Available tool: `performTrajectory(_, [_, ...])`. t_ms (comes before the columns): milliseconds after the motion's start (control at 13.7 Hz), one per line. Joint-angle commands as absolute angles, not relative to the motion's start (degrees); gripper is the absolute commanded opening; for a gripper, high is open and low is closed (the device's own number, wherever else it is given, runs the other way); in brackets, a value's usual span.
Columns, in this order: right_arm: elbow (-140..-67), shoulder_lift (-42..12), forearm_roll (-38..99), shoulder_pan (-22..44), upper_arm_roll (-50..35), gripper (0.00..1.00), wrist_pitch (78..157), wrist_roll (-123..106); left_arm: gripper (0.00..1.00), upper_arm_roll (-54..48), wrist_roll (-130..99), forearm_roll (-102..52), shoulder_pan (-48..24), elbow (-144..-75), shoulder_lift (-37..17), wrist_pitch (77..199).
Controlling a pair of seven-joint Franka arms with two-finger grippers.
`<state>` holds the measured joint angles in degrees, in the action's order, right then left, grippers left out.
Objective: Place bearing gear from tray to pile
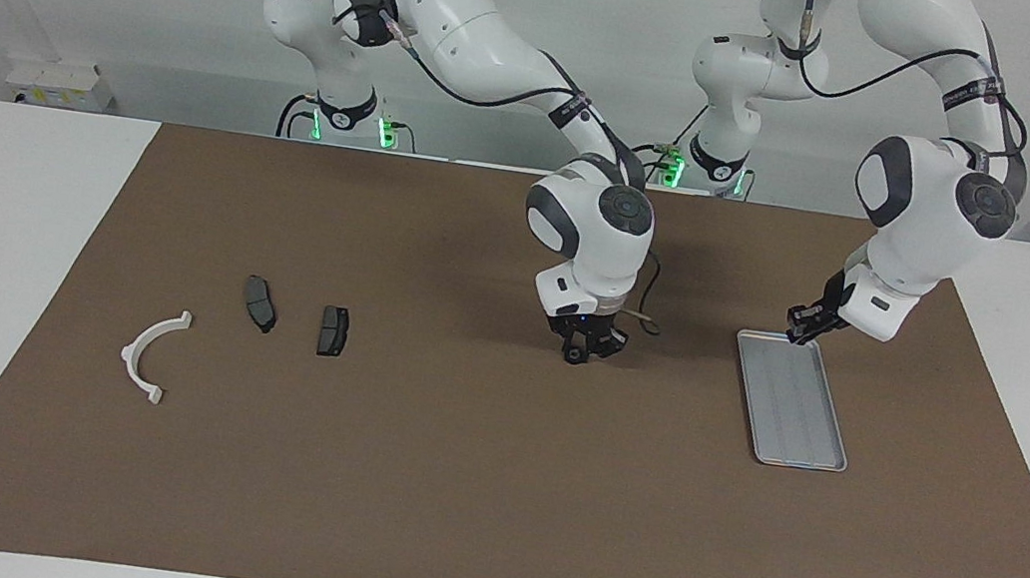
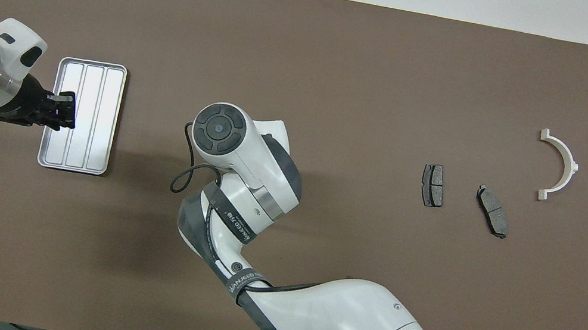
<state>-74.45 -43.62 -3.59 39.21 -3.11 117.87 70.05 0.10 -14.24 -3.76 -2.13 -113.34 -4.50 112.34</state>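
On a brown mat (image 1: 448,481), a white half-ring plastic bracket (image 1: 129,352) and two dark grey brake pads (image 1: 260,303) lie near the right arm's end. At mid-mat, the right gripper (image 1: 577,354) pinches a small black bearing gear (image 1: 575,358) between clenched jaws. The ridged silver metal tray (image 1: 791,403) lies well apart, with the left gripper (image 1: 799,335) clenched, holding something small, over its robot-side corner.

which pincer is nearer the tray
Left. The left pincer is at the tray end nearer the robots; the right pincer is down mid-mat, well short of the right arm's end.
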Motion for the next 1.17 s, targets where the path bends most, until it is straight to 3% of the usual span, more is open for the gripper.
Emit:
performTrajectory(0, [-69.9, -41.8, -3.3, 34.2, -4.0, 0.00, 108.9, 63.1, 0.00, 0.5, -17.7, -3.4, -3.5, -114.4, -4.0, 115.0])
performTrajectory(292, [-68.9, -32.8, -1.1, 25.8, -4.0, 0.00, 98.6, 45.6, 0.00, 0.5, -29.3, -4.1, -10.8, -114.9, -5.1, 120.6])
performTrajectory(585, [-69.3, -29.0, -1.6, 14.6, -3.8, 0.00, 94.6, 18.2, 0.00, 0.6, -47.9, -4.1, -23.1, -113.7, -12.4, 131.4])
performTrajectory(804, [-71.4, -28.8, -1.8, 7.4, -3.8, 0.00, 95.8, 4.1, 0.00, 0.9, -54.7, -4.0, -28.6, -107.5, -21.1, 134.0])
performTrajectory(1096, [-83.9, -25.4, -1.9, 2.2, -3.7, 0.00, 107.3, -3.2, 0.00, 0.8, -56.1, -3.6, -29.6, -107.4, -22.6, 135.3])
